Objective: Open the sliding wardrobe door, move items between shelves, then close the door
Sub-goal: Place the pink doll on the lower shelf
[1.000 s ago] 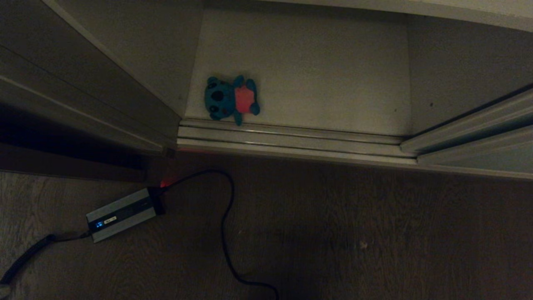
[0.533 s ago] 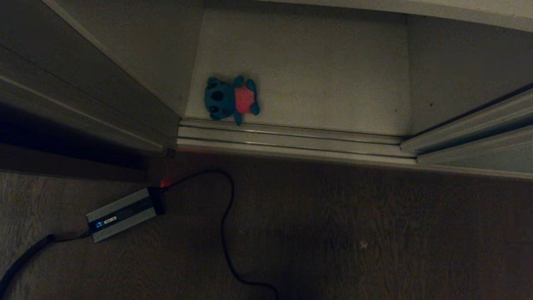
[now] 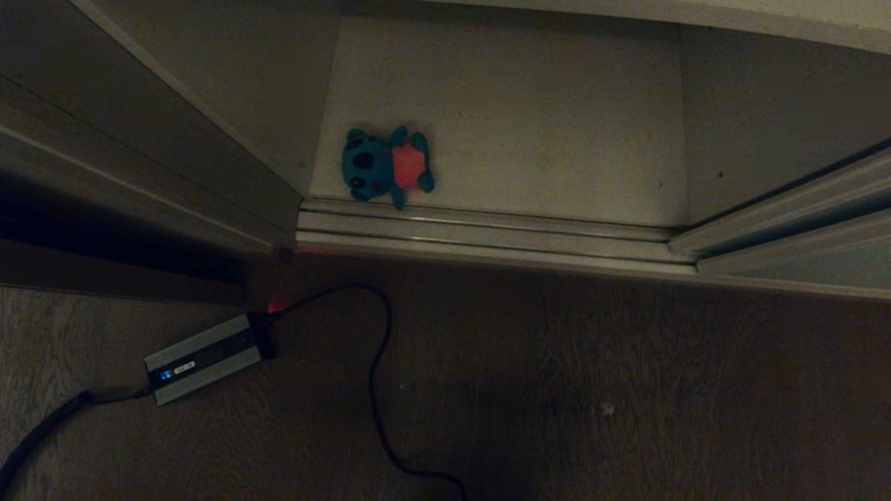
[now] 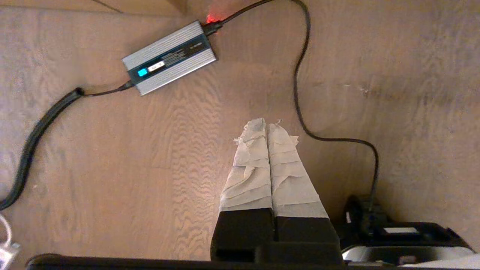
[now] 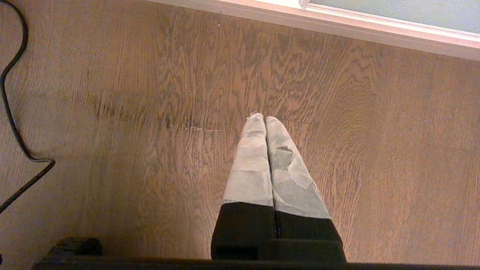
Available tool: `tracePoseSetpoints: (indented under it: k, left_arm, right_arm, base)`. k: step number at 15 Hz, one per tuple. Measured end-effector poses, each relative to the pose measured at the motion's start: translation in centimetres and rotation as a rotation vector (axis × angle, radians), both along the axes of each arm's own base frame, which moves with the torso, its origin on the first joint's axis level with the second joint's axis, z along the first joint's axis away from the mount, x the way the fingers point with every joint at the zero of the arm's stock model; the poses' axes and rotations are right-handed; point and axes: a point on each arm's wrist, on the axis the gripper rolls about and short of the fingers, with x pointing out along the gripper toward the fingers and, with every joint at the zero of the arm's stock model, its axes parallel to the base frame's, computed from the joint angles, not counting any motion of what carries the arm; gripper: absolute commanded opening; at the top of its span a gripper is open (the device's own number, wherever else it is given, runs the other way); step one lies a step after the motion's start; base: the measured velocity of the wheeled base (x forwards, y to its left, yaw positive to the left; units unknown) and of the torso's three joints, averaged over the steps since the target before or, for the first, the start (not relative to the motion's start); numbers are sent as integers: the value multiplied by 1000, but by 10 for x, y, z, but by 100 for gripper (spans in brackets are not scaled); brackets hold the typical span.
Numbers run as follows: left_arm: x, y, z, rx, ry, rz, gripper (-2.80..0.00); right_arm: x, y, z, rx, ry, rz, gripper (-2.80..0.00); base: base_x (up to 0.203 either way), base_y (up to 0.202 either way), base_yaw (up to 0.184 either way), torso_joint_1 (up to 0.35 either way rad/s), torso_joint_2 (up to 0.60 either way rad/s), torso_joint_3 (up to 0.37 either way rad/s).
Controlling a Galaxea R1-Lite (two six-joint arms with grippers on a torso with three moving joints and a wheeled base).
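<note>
Lying on the shelf (image 3: 557,125), the teal plush toy (image 3: 386,167); both hands (image 4: 267,125) (image 5: 264,119) closed, empty, outside the head view.

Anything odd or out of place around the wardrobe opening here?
Only the silver ribbed power brick with its looping black cable, lying loose on the wood floor before the opening. The teal plush toy lies on its back at the shelf's front edge.

Home: wardrobe track (image 3: 487,233), wood floor (image 3: 626,390)
</note>
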Motion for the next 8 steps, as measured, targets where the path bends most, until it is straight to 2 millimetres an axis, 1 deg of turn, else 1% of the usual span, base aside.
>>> tracePoseSetpoints:
  k: [1, 3, 8]
  left_arm:
    - [-2, 0, -3, 3, 4, -6, -280]
    - [-4, 1, -6, 10, 16, -7, -280]
    - [-7, 1, -8, 44, 4, -12, -280]
  right_arm:
    - [0, 0, 0, 0, 0, 0, -280]
    - [0, 0, 0, 0, 0, 0, -280]
    - [0, 0, 0, 0, 0, 0, -280]
  base:
    - [0, 0, 0, 0, 0, 0]
    - [0, 0, 0, 1, 3, 96]
    - [0, 0, 0, 4, 3, 187]
